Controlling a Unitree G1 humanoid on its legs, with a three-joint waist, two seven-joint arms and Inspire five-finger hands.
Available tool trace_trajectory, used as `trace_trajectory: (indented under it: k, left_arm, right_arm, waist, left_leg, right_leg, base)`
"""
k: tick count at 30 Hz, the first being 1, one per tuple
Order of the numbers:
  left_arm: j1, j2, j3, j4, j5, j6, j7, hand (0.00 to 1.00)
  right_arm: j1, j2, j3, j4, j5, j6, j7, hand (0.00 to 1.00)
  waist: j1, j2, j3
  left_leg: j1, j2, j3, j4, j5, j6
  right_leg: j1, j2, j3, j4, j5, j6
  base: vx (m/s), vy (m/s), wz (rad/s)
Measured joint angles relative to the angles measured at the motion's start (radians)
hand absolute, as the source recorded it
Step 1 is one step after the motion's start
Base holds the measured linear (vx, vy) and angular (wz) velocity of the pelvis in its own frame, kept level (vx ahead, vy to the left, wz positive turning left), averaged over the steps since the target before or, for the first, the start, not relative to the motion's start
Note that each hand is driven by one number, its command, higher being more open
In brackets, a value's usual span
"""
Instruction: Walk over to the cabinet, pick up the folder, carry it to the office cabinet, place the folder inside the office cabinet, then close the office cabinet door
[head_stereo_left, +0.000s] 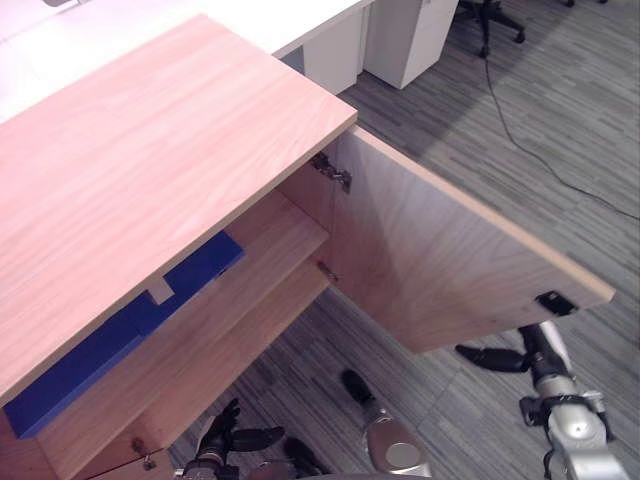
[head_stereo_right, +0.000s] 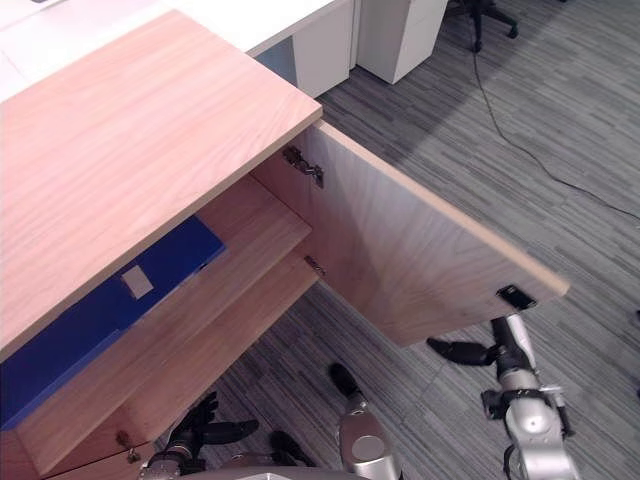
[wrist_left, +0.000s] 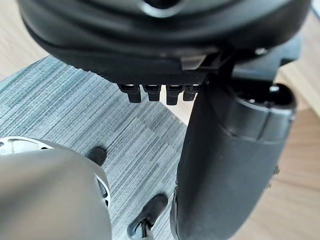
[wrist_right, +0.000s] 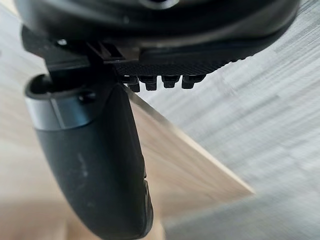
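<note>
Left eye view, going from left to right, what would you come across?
blue folder → left robot hand → door hinge → right robot hand

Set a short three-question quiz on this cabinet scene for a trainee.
1. True or false: the blue folder lies on the floor.
2. The cabinet door is: A) shut, B) swung open, C) missing.
3. Which hand is low, near the door's free edge?
Key: 1 false, it lies on the upper shelf inside the cabinet; 2 B; 3 the right hand.
</note>
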Motion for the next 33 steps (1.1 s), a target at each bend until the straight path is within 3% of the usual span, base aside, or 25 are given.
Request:
trace_trajectory:
  k: [4,6,9,12,14,19,25,30,33]
  left_arm:
    - [-0.002,0.005,0.000,0.028,0.028,0.001,0.001,1.00]
    - [-0.001,0.006,-0.001,0.036,0.055,0.005,0.003,1.00]
    - [-0.015,0.018,-0.030,0.038,0.063,0.006,0.010,1.00]
    - [-0.044,0.012,-0.041,0.053,0.065,0.006,0.012,1.00]
    - [-0.064,0.008,-0.050,0.066,0.065,0.007,0.015,1.00]
    - [-0.107,-0.018,-0.068,0.059,0.060,0.008,0.036,1.00]
    - [-0.120,-0.046,-0.056,0.050,0.034,0.009,0.061,1.00]
    - [-0.119,-0.043,-0.016,0.050,-0.005,0.011,0.080,1.00]
    - [-0.113,-0.049,0.010,0.049,-0.023,0.014,0.081,1.00]
  right_arm:
    - [0.082,0.053,0.146,-0.002,-0.166,-0.009,0.038,1.00]
    - [0.094,0.064,0.209,-0.011,-0.278,-0.050,0.048,1.00]
    - [0.030,0.064,0.272,0.002,-0.417,-0.052,0.038,1.00]
    - [-0.062,0.078,0.377,0.022,-0.481,-0.052,0.037,1.00]
    - [-0.119,0.113,0.425,0.048,-0.480,-0.051,0.038,1.00]
    - [-0.321,0.247,0.465,0.125,-0.436,-0.027,0.020,1.00]
    - [-0.531,0.246,0.364,0.221,-0.288,0.052,-0.104,1.00]
    - [-0.541,0.245,0.296,0.263,-0.177,0.092,-0.187,1.00]
    - [-0.540,0.246,0.244,0.267,-0.145,0.100,-0.221,1.00]
  waist:
    - [0.000,-0.021,-0.013]
    - [0.002,-0.033,-0.020]
    - [0.017,-0.053,-0.033]
    - [0.042,-0.055,-0.033]
    - [0.045,-0.055,-0.033]
    - [0.100,-0.049,-0.029]
    - [0.154,-0.014,-0.008]
    - [0.189,0.005,0.003]
    - [0.199,0.022,0.014]
  left_leg:
    - [0.009,0.008,-0.009,0.003,0.000,-0.004]
    - [0.014,0.008,-0.014,0.006,0.000,-0.004]
    - [0.016,0.005,-0.020,0.014,0.000,-0.004]
    - [0.012,0.003,-0.032,0.015,0.003,-0.001]
    - [-0.002,-0.002,-0.053,0.012,0.010,0.003]
    - [-0.068,-0.018,-0.145,-0.004,0.039,0.012]
    - [-0.112,-0.042,-0.301,-0.067,0.105,0.020]
    - [-0.141,-0.069,-0.483,-0.127,0.183,0.020]
    - [-0.141,-0.080,-0.568,-0.194,0.239,0.009]
  right_leg:
    - [0.013,0.005,-0.016,0.000,0.001,-0.001]
    - [0.021,0.004,-0.022,0.002,0.001,-0.002]
    - [0.025,0.001,-0.028,0.007,0.001,-0.002]
    - [0.025,-0.007,-0.048,0.006,-0.005,-0.014]
    - [0.019,-0.016,-0.078,0.006,-0.010,-0.023]
    - [-0.001,-0.040,-0.181,0.000,0.002,-0.023]
    - [0.012,-0.067,-0.379,0.000,0.003,-0.023]
    - [0.046,-0.094,-0.564,0.011,-0.033,-0.046]
    - [0.049,-0.104,-0.643,0.031,-0.060,-0.041]
  base:
    - [0.02,-0.030,0.06]
    - [0.00,-0.020,0.06]
    - [-0.03,-0.003,0.04]
    - [-0.05,-0.009,0.11]
    - [-0.02,-0.018,0.33]
    - [0.01,-0.029,0.54]
    - [0.01,-0.030,0.76]
    - [-0.07,-0.030,1.02]
    - [-0.12,-0.021,0.99]
